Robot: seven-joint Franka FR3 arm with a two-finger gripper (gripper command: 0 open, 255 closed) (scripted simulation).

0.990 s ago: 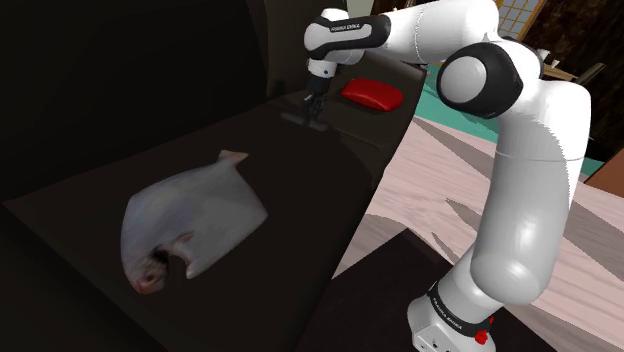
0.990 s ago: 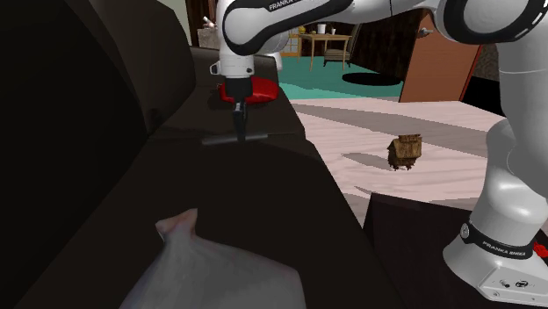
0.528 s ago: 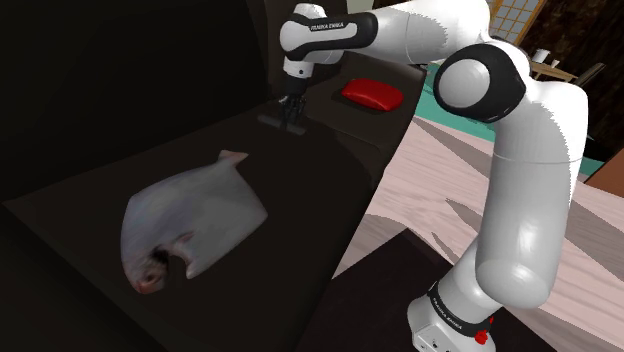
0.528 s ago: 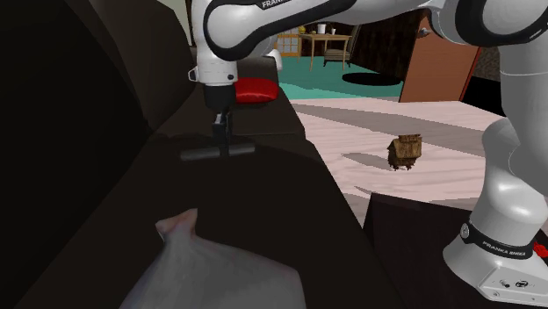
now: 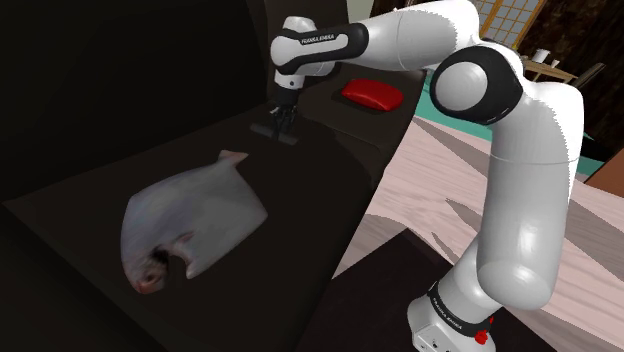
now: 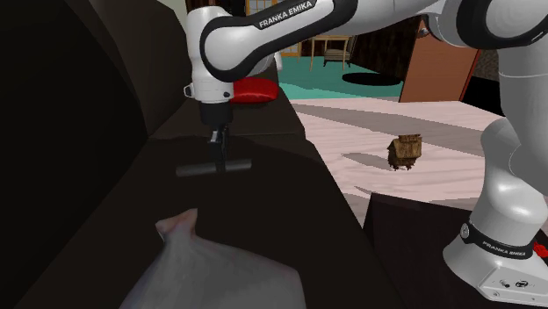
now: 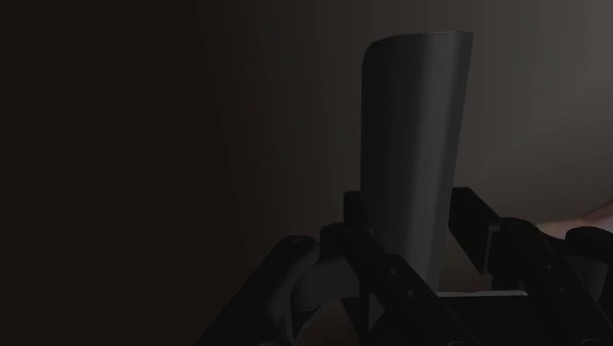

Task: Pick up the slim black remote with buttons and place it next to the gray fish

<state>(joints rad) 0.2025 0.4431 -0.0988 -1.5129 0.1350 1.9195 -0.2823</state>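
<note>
The hand [image 5: 280, 127] has carried the remote [image 5: 291, 138] away from the red thing [image 5: 370, 93] and toward the fish [image 5: 190, 225]. It now hangs about midway between the sofa [image 5: 320, 190] seat's front and back edges, just past the fish's tail. The fingers are closed on the remote's middle. Its buttons cannot be made out, and whether it touches the seat is unclear. The second exterior view's bottom edge cuts off the fish.
</note>
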